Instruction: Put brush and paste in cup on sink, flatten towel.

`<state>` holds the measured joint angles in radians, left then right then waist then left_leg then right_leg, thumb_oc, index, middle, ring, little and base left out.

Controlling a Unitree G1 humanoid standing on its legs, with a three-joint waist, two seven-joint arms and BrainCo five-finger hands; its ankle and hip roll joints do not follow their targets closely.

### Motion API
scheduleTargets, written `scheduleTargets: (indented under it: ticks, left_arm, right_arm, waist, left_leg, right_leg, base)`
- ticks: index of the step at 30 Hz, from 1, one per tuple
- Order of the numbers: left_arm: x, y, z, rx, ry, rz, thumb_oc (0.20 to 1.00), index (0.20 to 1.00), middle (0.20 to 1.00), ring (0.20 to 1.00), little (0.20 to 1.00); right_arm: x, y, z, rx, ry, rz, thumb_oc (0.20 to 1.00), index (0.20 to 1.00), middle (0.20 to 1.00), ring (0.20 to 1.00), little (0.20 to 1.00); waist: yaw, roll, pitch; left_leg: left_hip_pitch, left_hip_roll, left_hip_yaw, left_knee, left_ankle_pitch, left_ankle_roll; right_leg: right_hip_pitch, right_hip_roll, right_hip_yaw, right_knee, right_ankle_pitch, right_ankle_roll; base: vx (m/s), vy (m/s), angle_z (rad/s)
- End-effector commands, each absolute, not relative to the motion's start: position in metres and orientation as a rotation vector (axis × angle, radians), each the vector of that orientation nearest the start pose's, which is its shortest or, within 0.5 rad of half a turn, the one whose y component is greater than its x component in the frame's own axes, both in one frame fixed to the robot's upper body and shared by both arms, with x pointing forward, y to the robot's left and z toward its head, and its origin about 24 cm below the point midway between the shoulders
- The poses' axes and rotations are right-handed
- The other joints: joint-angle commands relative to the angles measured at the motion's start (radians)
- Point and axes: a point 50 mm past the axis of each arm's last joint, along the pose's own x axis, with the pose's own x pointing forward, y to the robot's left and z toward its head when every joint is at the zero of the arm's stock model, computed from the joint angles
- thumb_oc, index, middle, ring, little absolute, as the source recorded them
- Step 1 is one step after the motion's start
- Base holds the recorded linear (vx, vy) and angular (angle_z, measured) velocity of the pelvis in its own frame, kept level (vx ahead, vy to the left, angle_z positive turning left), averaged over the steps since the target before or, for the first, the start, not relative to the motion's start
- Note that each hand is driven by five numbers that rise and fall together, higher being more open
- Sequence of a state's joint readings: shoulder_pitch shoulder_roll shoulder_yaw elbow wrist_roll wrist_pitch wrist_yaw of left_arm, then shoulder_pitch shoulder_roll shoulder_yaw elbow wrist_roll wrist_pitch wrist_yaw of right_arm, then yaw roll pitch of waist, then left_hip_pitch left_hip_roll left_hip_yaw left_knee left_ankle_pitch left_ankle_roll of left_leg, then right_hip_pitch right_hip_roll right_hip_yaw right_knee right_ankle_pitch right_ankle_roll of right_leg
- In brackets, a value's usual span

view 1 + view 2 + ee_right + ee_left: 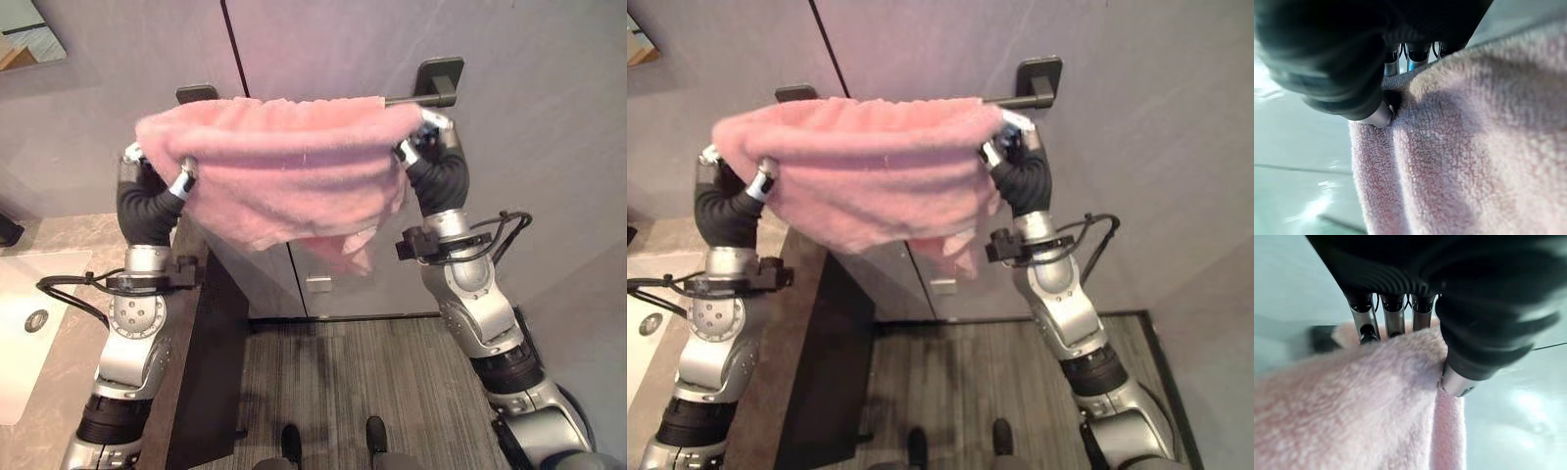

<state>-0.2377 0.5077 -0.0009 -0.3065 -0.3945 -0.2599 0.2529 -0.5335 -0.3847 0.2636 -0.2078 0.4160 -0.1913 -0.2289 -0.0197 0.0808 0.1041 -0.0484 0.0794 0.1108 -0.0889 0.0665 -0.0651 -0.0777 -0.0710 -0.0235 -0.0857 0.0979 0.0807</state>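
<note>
While the pink towel (279, 166) hangs bunched over the wall rail (411, 98), long axis left-right, your left hand (157, 174) and right hand (423, 147) each pinch an end; spread outward.

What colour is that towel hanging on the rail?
Plain pink, no pattern. The towel shows best in the left eye view.

- I see the towel (284, 166): pink, fluffy, draped over the dark wall rail (416, 98).
- It hangs bunched and uneven, its lower edge sagging to a crumpled tail at the right.
- Both ends are pinched up near the rail.
</note>
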Motion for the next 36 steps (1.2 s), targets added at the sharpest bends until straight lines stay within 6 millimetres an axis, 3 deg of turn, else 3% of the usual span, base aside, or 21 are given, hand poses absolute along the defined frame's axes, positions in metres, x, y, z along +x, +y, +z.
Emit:
scheduleTargets:
  ticks: [1, 3, 4, 5, 7, 8, 9, 13, 15, 18, 21, 22, 27, 31, 33, 35, 36]
  left_arm:
    - [0.252, 0.218, 0.209, -0.029, -0.786, 0.095, 0.200, 0.200, 0.200, 0.200, 0.200]
    - [0.255, 0.216, 0.183, -0.043, -0.654, 0.070, 0.200, 0.200, 0.200, 0.200, 0.200]
    - [0.255, 0.216, 0.182, -0.043, -0.652, 0.069, 0.200, 0.200, 0.200, 0.200, 0.200]
    - [0.256, 0.218, 0.155, 0.006, -0.513, 0.058, 0.200, 0.200, 0.200, 0.200, 0.200]
    - [0.256, 0.219, 0.126, 0.035, -0.371, 0.047, 0.200, 0.200, 0.200, 0.200, 0.200]
    - [0.256, 0.219, 0.125, 0.035, -0.370, 0.047, 0.200, 0.200, 0.200, 0.200, 0.200]
    - [0.257, 0.221, 0.106, 0.044, -0.278, 0.050, 0.200, 0.200, 0.200, 0.200, 0.200]
    - [0.258, 0.229, 0.080, 0.097, -0.146, 0.076, 0.200, 0.200, 0.200, 0.200, 0.200]
    - [0.259, 0.230, 0.083, 0.093, -0.160, 0.088, 0.200, 0.200, 0.200, 0.200, 0.200]
    - [0.260, 0.232, 0.104, 0.079, -0.250, 0.097, 0.200, 0.200, 0.200, 0.200, 0.200]
    - [0.257, 0.232, 0.137, 0.040, -0.410, 0.120, 0.200, 0.200, 0.200, 0.200, 0.200]
    - [0.255, 0.230, 0.161, 0.026, -0.528, 0.129, 0.200, 0.200, 0.200, 0.200, 0.200]
    - [0.252, 0.226, 0.182, -0.026, -0.652, 0.140, 0.200, 0.200, 0.200, 0.200, 0.200]
    - [0.252, 0.223, 0.170, -0.018, -0.598, 0.138, 0.200, 0.200, 0.200, 0.200, 0.200]
    - [0.253, 0.223, 0.149, -0.028, -0.497, 0.134, 0.200, 0.200, 0.200, 0.200, 0.200]
    - [0.253, 0.218, 0.108, -0.137, -0.306, 0.134, 0.200, 0.200, 0.200, 0.200, 0.200]
    - [0.251, 0.217, 0.099, -0.150, -0.261, 0.135, 0.200, 0.200, 0.200, 0.200, 0.200]
  right_arm:
    - [0.275, -0.121, 0.235, 0.187, -0.849, 0.237, 0.200, 0.200, 0.200, 0.200, 0.200]
    - [0.276, -0.127, 0.208, 0.194, -0.733, 0.223, 0.200, 0.200, 0.200, 0.200, 0.200]
    - [0.276, -0.127, 0.207, 0.194, -0.731, 0.222, 0.200, 0.200, 0.200, 0.200, 0.200]
    - [0.276, -0.132, 0.178, 0.213, -0.598, 0.212, 0.200, 0.200, 0.200, 0.200, 0.200]
    - [0.275, -0.133, 0.151, 0.195, -0.478, 0.209, 0.200, 0.200, 0.200, 0.200, 0.200]
    - [0.275, -0.133, 0.151, 0.195, -0.477, 0.209, 0.200, 0.200, 0.200, 0.200, 0.200]
    - [0.275, -0.135, 0.140, 0.170, -0.431, 0.195, 0.200, 0.200, 0.200, 0.200, 0.200]
    - [0.281, -0.137, 0.118, 0.110, -0.325, 0.147, 0.200, 0.200, 0.200, 0.200, 0.200]
    - [0.282, -0.136, 0.122, 0.106, -0.339, 0.145, 0.200, 0.200, 0.200, 0.200, 0.200]
    - [0.283, -0.135, 0.140, 0.103, -0.415, 0.156, 0.200, 0.200, 0.200, 0.200, 0.200]
    - [0.284, -0.134, 0.167, 0.117, -0.535, 0.152, 0.200, 0.200, 0.200, 0.200, 0.200]
    - [0.283, -0.131, 0.186, 0.129, -0.619, 0.163, 0.200, 0.200, 0.200, 0.200, 0.200]
    - [0.279, -0.127, 0.203, 0.145, -0.703, 0.183, 0.200, 0.200, 0.200, 0.200, 0.200]
    - [0.280, -0.128, 0.186, 0.125, -0.637, 0.185, 0.200, 0.200, 0.200, 0.200, 0.200]
    - [0.281, -0.133, 0.164, 0.107, -0.535, 0.167, 0.200, 0.200, 0.200, 0.200, 0.200]
    - [0.280, -0.136, 0.145, -0.020, -0.467, 0.138, 0.200, 0.200, 0.200, 0.200, 0.200]
    - [0.280, -0.138, 0.138, -0.056, -0.437, 0.118, 0.200, 0.200, 0.200, 0.200, 0.200]
  waist:
    - [-0.007, -0.054, -0.081]
    - [-0.012, -0.050, -0.079]
    - [-0.012, -0.050, -0.080]
    - [-0.018, -0.046, -0.077]
    - [-0.022, -0.042, -0.076]
    - [-0.022, -0.041, -0.076]
    - [-0.026, -0.039, -0.076]
    - [-0.032, -0.033, -0.080]
    - [-0.033, -0.032, -0.080]
    - [-0.030, -0.033, -0.082]
    - [-0.022, -0.037, -0.086]
    - [-0.019, -0.041, -0.088]
    - [-0.016, -0.047, -0.086]
    - [-0.017, -0.049, -0.081]
    - [-0.018, -0.048, -0.079]
    - [-0.021, -0.047, -0.076]
    - [-0.022, -0.046, -0.075]
  left_leg:
    - [0.026, 0.121, 0.013, 0.002, -0.005, -0.094]
    - [0.032, 0.119, 0.014, 0.002, -0.005, -0.091]
    - [0.033, 0.119, 0.014, 0.002, -0.006, -0.091]
    - [0.039, 0.118, 0.016, 0.002, -0.005, -0.088]
    - [0.046, 0.118, 0.018, 0.002, -0.005, -0.085]
    - [0.046, 0.118, 0.018, 0.002, -0.005, -0.085]
    - [0.049, 0.118, 0.020, 0.002, -0.004, -0.084]
    - [0.058, 0.117, 0.023, 0.002, -0.007, -0.081]
    - [0.058, 0.117, 0.024, 0.002, -0.006, -0.081]
    - [0.053, 0.118, 0.024, 0.002, -0.006, -0.083]
    - [0.048, 0.119, 0.023, 0.002, -0.008, -0.083]
    - [0.046, 0.119, 0.022, 0.002, -0.009, -0.084]
    - [0.043, 0.119, 0.021, 0.002, -0.010, -0.086]
    - [0.045, 0.118, 0.020, 0.002, -0.011, -0.084]
    - [0.045, 0.117, 0.020, 0.002, -0.009, -0.082]
    - [0.046, 0.115, 0.021, 0.002, -0.008, -0.078]
    - [0.048, 0.115, 0.020, 0.002, -0.008, -0.076]
  right_leg:
    - [0.012, -0.157, 0.018, -0.002, -0.029, 0.117]
    - [0.018, -0.158, 0.019, -0.002, -0.030, 0.115]
    - [0.019, -0.158, 0.018, -0.002, -0.030, 0.115]
    - [0.025, -0.158, 0.020, -0.002, -0.032, 0.112]
    - [0.032, -0.158, 0.018, -0.002, -0.036, 0.111]
    - [0.032, -0.158, 0.017, -0.002, -0.036, 0.111]
    - [0.033, -0.158, 0.017, -0.002, -0.036, 0.111]
    - [0.037, -0.157, 0.018, -0.002, -0.037, 0.109]
    - [0.036, -0.158, 0.018, -0.002, -0.036, 0.110]
    - [0.031, -0.159, 0.017, -0.002, -0.034, 0.111]
    - [0.024, -0.159, 0.019, -0.002, -0.031, 0.113]
    - [0.020, -0.159, 0.020, -0.002, -0.030, 0.114]
    - [0.020, -0.159, 0.019, -0.002, -0.032, 0.115]
    - [0.025, -0.158, 0.019, -0.002, -0.034, 0.113]
    - [0.027, -0.158, 0.018, -0.002, -0.034, 0.111]
    - [0.029, -0.159, 0.018, -0.002, -0.034, 0.108]
    - [0.032, -0.159, 0.018, -0.002, -0.035, 0.108]
  base:
    - [0.02, -0.009, -0.08]
    - [0.02, -0.005, -0.09]
    - [0.02, -0.003, -0.07]
    - [0.00, 0.000, 0.00]
    - [0.00, 0.000, 0.00]
    - [0.00, 0.000, 0.00]
    - [0.00, 0.000, 0.00]
    - [0.00, 0.003, -0.02]
    - [0.00, 0.000, 0.00]
    - [0.00, 0.000, 0.00]
    - [0.00, 0.000, 0.00]
    - [0.00, 0.000, 0.00]
    - [0.00, 0.000, 0.00]
    - [0.00, -0.002, -0.01]
    - [0.00, -0.003, -0.02]
    - [0.00, 0.000, 0.00]
    - [0.01, 0.001, -0.03]
